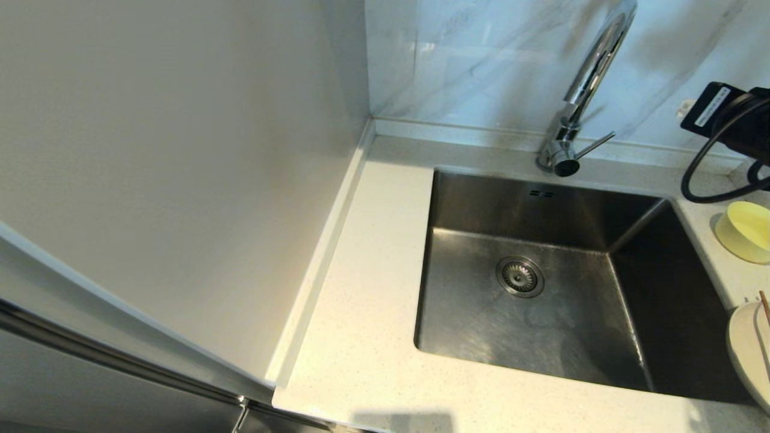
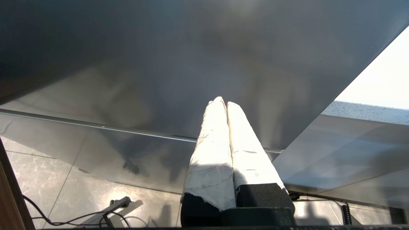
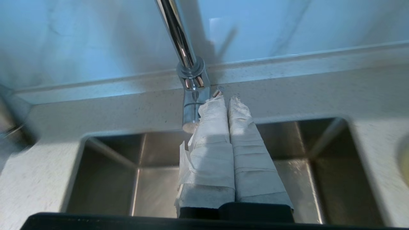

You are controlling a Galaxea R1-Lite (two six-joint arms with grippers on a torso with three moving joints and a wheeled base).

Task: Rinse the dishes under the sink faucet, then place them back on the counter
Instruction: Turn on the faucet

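Over sink (image 3: 105, 179), right gripper (image 3: 227, 97) pressed together, near faucet (image 3: 191, 95); bowl (image 1: 746, 230) aside.

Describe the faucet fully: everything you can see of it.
The faucet is a tall tap of shiny chrome-looking metal. A short cylindrical base stands upright on the counter strip behind the sink, in front of the marble wall. A thin straight lever sticks out from the base's side. The neck rises and leaves the head view at the top, but the spout's end is seen in front of it, just above the base. No water shows. In the right wrist view, the right gripper, shut, sits close by the base; contact cannot be told.
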